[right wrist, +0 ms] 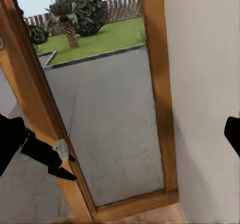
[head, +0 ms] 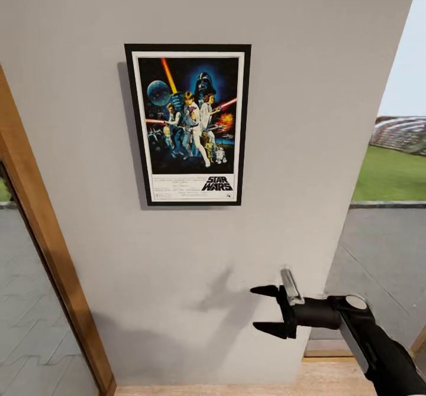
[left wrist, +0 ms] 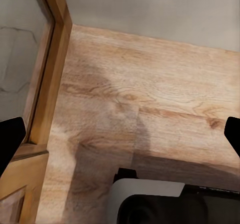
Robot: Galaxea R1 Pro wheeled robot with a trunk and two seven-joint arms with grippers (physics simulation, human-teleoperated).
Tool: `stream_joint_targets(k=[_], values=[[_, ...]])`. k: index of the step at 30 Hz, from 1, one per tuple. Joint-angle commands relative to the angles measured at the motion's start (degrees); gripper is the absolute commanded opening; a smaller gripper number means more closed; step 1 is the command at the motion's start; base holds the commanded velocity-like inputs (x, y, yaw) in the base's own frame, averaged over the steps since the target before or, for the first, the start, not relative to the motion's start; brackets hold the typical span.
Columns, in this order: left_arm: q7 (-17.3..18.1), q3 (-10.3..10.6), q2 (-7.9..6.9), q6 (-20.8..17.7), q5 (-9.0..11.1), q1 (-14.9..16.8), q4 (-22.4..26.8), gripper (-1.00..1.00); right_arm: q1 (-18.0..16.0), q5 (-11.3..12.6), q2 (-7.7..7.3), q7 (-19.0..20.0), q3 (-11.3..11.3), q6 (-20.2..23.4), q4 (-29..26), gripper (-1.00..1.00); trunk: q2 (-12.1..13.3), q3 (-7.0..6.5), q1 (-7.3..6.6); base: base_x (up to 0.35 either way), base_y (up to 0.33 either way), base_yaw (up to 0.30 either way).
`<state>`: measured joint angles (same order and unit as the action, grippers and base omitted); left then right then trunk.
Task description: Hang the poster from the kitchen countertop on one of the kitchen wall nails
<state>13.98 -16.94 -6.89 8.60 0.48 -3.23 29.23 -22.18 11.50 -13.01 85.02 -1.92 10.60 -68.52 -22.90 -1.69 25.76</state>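
Note:
The black-framed Star Wars poster [head: 188,124] hangs upright and flat against the grey wall [head: 296,88], casting a thin shadow to its left. Whatever holds it is hidden behind the frame. My right gripper [head: 255,308] is open and empty, well below the poster and to its right, close to the wall, fingers pointing left. In the right wrist view its dark fingertips [right wrist: 10,146] stand far apart at the picture's edges. My left gripper [left wrist: 120,136] is open too, with nothing in it, looking down at the wooden floor [left wrist: 150,93]. The kitchen countertop is out of view.
A wooden door frame [head: 41,236] with glass runs down the left of the wall. To the right, a doorway with a wooden threshold [right wrist: 52,159] looks onto pavement and lawn. My own base [left wrist: 160,204] sits over the floor.

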Motion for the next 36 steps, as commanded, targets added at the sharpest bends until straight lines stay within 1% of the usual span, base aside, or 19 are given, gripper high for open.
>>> stream_joint_targets(k=[1, 2, 5, 7, 8, 10, 14, 16, 17, 18, 19, 20, 21, 22, 25, 28, 30, 34, 36], values=[[0.4, -0.3, 0.03, 0.0, 0.1, 0.0, 0.0, 1.0, 2.4, 0.3, -0.07, 0.0, -0.1, -0.1, 0.9, 1.0, 0.0, 0.0, 0.02, -0.001, 0.0, 0.0], [0.4, -0.2, 0.03, 0.0, 0.1, 0.0, 0.0, 1.0, 5.2, 0.2, -0.22, -0.2, -0.1, -0.7, 3.7, 1.0, 0.0, 0.0, 0.02, 0.0, 0.0, 0.0], [0.4, -0.2, 0.03, 0.0, 0.1, 0.0, 0.0, 1.0, 6.8, 0.2, -1.08, -0.3, -0.1, -1.2, 9.0, 1.0, 0.0, 0.0, 0.02, 0.0, 0.0, 0.0], [0.4, -0.2, 0.03, 0.0, 0.1, 0.0, 0.0, 1.0, 7.7, 0.2, -1.77, -0.4, -0.1, -3.4, 16.8, 1.0, 0.0, 0.0, 0.02, 0.0, 0.0, 0.0], [0.3, -0.2, 0.08, 0.1, 0.1, 0.0, 0.0, 1.0, 8.1, 0.2, -2.27, -0.6, -0.1, -7.8, 25.5, 1.0, 0.0, 0.0, 0.02, 0.0, 0.0, 0.0], [0.3, -0.1, 0.1, 0.1, 0.1, 0.0, 0.0, 1.0, 8.3, 0.2, -2.72, -1.4, -0.1, -12.4, 33.7, 1.0, 0.0, 0.0, 0.02, 0.0, 0.0, 0.0], [0.2, -0.1, 0.11, 0.1, 0.1, 0.0, 0.0, 1.0, 8.5, 0.2, -3.03, -6.3, -0.2, -16.0, 43.3, 1.0, 0.0, 0.0, 0.02, 0.0, 0.0, 0.0], [0.2, 0.0, 0.12, 0.1, 0.0, 0.0, 0.0, 1.0, 8.5, 0.2, -3.14, -15.6, -0.5, -17.5, 51.3, 1.0, 0.0, 0.0, 0.02, 0.0, 0.0, 0.0], [0.2, 0.0, 0.12, 0.1, 0.0, 0.0, 0.0, 1.0, 8.5, 0.2, -3.13, -18.3, -0.5, -17.6, 53.0, 1.0, 0.0, 0.0, 0.02, 0.0, 0.0, 0.0], [0.2, 0.0, 0.12, 0.1, 0.0, 0.0, 0.0, 1.0, 8.5, 0.2, -3.06, -23.9, -0.6, -17.9, 56.0, 1.0, 0.0, 0.0, 0.02, 0.0, 0.0, 0.0], [0.2, 0.0, 0.12, 0.1, 0.0, 0.0, 0.0, 1.0, 8.5, 0.1, -2.99, -26.7, -0.6, -18.0, 57.3, 1.0, 0.0, 0.0, 0.02, 0.0, 0.0, 0.0], [0.2, 0.0, 0.12, 0.1, 0.0, 0.0, 0.0, 1.0, 8.5, 0.1, -2.86, -32.8, -0.7, -18.1, 59.7, 1.0, 0.0, 0.0, 0.02, 0.0, 0.0, 0.0], [0.2, 0.0, 0.12, 0.1, 0.0, 0.0, 0.0, 1.0, 8.5, 0.2, -2.78, -36.0, -0.7, -18.1, 60.7, 1.0, 0.0, 0.0, 0.02, 0.0, 0.0, 0.0], [0.2, 0.0, 0.12, 0.1, 0.0, 0.0, 0.0, 1.0, 8.6, 0.2, -2.58, -42.1, -0.7, -18.1, 62.6, 1.0, 0.0, 0.0, 0.02, 0.0, 0.0, 0.0], [0.2, 0.0, 0.12, 0.1, 0.0, 0.0, 0.0, 1.0, 8.6, 0.2, -1.88, -51.3, -0.7, -18.2, 64.8, 1.0, 0.0, 0.0, 0.02, 0.0, 0.0, 0.0], [0.2, 0.1, 0.12, 0.1, -0.1, 0.0, -0.1, 1.0, 8.6, 0.3, 0.0, -68.0, -0.7, -18.2, 66.9, 1.0, 0.0, 0.0, 0.02, 0.0, 0.0, 0.0], [0.2, 0.1, 0.12, 0.1, -0.1, 0.0, -0.1, 1.0, 8.6, 0.3, 0.69, -74.0, -0.7, -18.2, 67.4, 1.0, 0.0, 0.0, 0.02, 0.0, 0.0, 0.0], [0.2, 0.2, 0.12, 0.1, -0.1, 0.0, -0.1, 1.0, 8.6, 0.4, 1.52, -80.0, -0.7, -18.3, 67.8, 1.0, 0.0, 0.0, 0.02, 0.0, 0.0, 0.0], [0.2, 0.2, 0.12, 0.1, -0.1, 0.0, -0.1, 1.0, 8.6, 0.4, 1.57, -80.2, -0.7, -18.3, 67.8, 1.0, 0.0, 0.0, 0.02, 0.0, 0.0, 0.0]])
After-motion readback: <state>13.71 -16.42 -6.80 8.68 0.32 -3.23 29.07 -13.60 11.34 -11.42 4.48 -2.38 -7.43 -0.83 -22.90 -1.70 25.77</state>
